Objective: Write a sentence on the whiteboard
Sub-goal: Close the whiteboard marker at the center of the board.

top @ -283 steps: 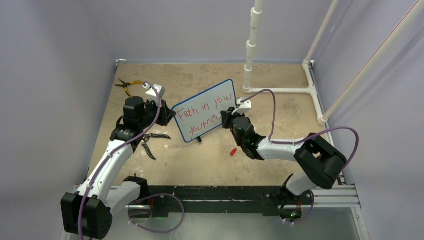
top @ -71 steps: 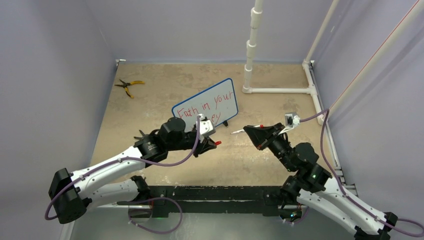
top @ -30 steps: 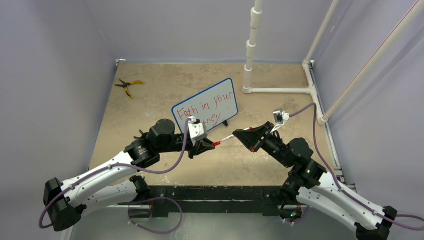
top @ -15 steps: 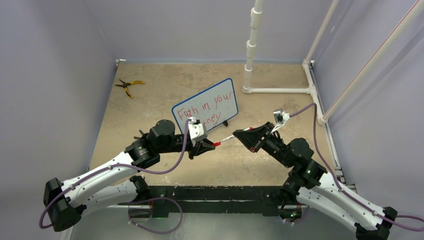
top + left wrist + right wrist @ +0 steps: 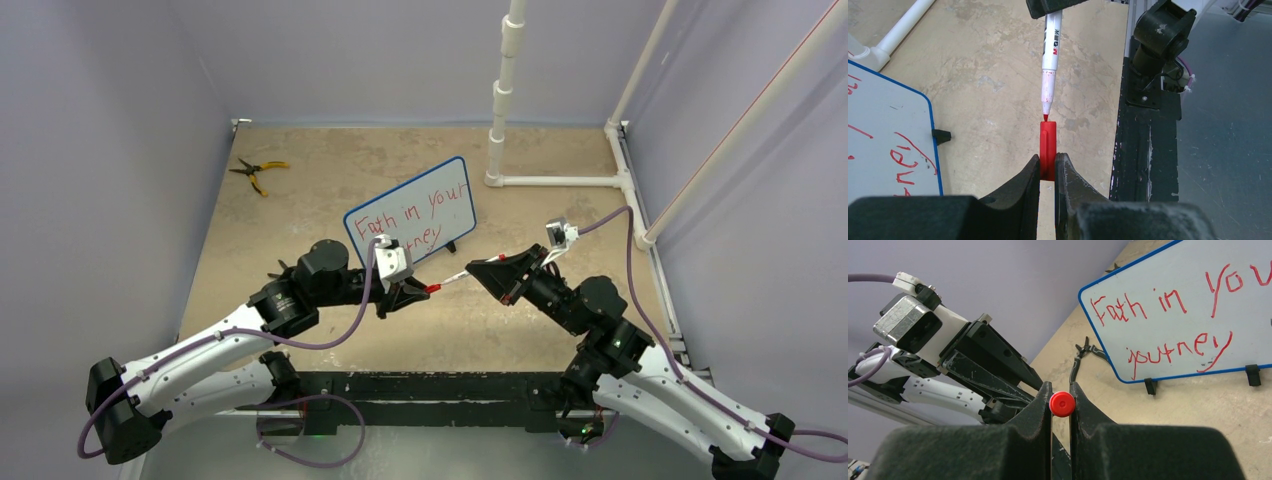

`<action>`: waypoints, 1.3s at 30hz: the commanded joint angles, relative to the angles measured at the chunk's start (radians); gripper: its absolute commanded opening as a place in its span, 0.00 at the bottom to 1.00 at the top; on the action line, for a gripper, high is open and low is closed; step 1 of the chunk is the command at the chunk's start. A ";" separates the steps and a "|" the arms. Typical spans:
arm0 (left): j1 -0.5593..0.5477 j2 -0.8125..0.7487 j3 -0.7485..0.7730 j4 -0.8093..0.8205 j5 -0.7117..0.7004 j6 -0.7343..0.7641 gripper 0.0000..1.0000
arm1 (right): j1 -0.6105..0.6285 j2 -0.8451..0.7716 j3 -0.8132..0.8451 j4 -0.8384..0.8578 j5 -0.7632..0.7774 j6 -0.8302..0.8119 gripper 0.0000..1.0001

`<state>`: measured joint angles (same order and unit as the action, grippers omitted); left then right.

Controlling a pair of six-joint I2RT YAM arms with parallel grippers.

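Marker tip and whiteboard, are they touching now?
Apart. Left wrist view: the marker tip sits at the red cap, with bare table between it and the whiteboard.

Walls: back wall (image 5: 380, 60) plain lavender-grey, matte; same colour on left wall (image 5: 100, 180) and right wall (image 5: 780, 280). Beige tabletop (image 5: 330, 160), mottled like stone, scuffed in places. White upright pipe (image 5: 503, 90) rises from far right part of tabletop, joined at base to flat pipe (image 5: 560, 181) running toward right corner. Two slanted pipes (image 5: 745, 125) climb along right wall. Near edge: black rail (image 5: 440, 385) — grey sheet (image 5: 480, 455) below it. Light even, shadows soft.
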<state>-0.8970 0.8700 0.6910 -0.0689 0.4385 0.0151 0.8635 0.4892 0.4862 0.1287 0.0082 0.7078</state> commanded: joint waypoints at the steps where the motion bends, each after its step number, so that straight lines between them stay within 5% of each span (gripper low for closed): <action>1: 0.005 -0.011 -0.004 0.042 0.001 -0.007 0.00 | -0.003 -0.005 0.034 0.034 -0.007 -0.002 0.00; 23: 0.007 -0.037 -0.013 0.053 0.001 -0.021 0.00 | -0.007 0.063 0.018 0.095 -0.094 0.025 0.00; 39: 0.006 -0.071 -0.031 0.117 -0.015 -0.063 0.00 | -0.023 0.161 -0.129 0.401 -0.247 0.203 0.00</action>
<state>-0.8970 0.8131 0.6621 -0.0250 0.4366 -0.0334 0.8417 0.6155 0.3904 0.4004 -0.1497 0.8474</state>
